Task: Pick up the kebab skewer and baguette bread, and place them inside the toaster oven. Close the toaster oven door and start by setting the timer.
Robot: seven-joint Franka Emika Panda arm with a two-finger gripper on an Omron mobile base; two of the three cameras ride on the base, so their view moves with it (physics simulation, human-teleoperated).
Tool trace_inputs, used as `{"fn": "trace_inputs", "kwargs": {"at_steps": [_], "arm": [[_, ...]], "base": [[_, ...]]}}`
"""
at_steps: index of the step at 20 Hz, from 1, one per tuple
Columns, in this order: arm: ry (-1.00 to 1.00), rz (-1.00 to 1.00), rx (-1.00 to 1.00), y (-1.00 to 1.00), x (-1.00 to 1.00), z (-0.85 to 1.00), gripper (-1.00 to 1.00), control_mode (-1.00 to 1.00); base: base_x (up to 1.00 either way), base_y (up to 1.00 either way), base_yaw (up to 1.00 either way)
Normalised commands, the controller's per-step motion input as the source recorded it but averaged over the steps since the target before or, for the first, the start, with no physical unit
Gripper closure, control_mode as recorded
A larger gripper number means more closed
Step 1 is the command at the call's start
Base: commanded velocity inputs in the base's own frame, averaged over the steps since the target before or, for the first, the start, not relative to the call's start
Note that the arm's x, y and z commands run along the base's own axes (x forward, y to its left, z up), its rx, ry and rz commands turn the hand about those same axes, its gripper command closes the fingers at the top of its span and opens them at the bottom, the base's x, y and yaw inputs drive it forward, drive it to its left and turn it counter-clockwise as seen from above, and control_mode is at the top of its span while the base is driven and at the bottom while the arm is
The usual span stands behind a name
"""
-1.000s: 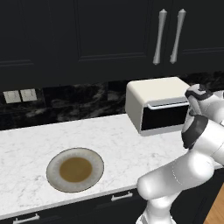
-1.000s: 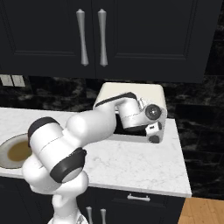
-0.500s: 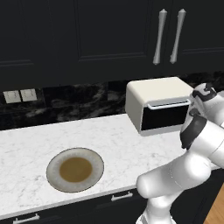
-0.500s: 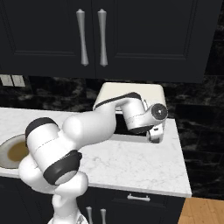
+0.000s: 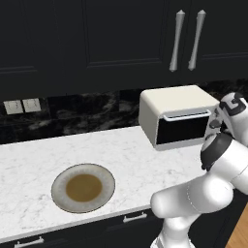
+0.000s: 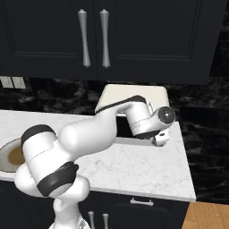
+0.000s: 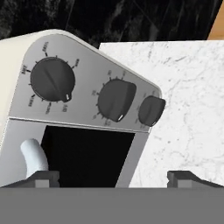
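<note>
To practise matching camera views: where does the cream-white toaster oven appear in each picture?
Left base view: cream-white toaster oven, upper right, on the counter.
Right base view: centre, partly behind the arm.
Hand view: left half, rolled, knobs uppermost.
Shared landmark: white marble counter.

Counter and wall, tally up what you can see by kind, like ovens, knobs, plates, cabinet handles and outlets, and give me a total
Toaster oven: 1
Knobs: 3
Plate: 1
Upper cabinet handles: 2
Wall outlets: 2
Total: 9
</note>
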Motion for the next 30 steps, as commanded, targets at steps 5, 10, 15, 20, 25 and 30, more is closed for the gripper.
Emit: {"fn": "trace_inputs", "kwargs": {"at_steps": [5,10,15,20,25,30], "arm": [[0.00,0.07,-0.05,-0.16,-0.33,-0.03,-1.00,-1.00],[-0.01,0.15,-0.18,-0.12,-0.29,-0.07,-1.00,-1.00],[-0.05,0.11,-0.26,-0.01,-0.01,-0.18,-1.00,-1.00],[-0.07,0.09,-0.25,0.00,0.00,-0.17,-1.00,-1.00],[-0.05,0.10,-0.07,0.00,0.04,-0.03,-1.00,-1.00],[-0.22,0.23,-0.01,-0.01,0.01,-0.18,-1.00,-1.00]], "base": [[0.00,0.00,0.00],[0.00,0.00,0.00],[0.00,0.00,0.00],[0.00,0.00,0.00],[0.00,0.00,0.00],[0.00,0.00,0.00]]}}
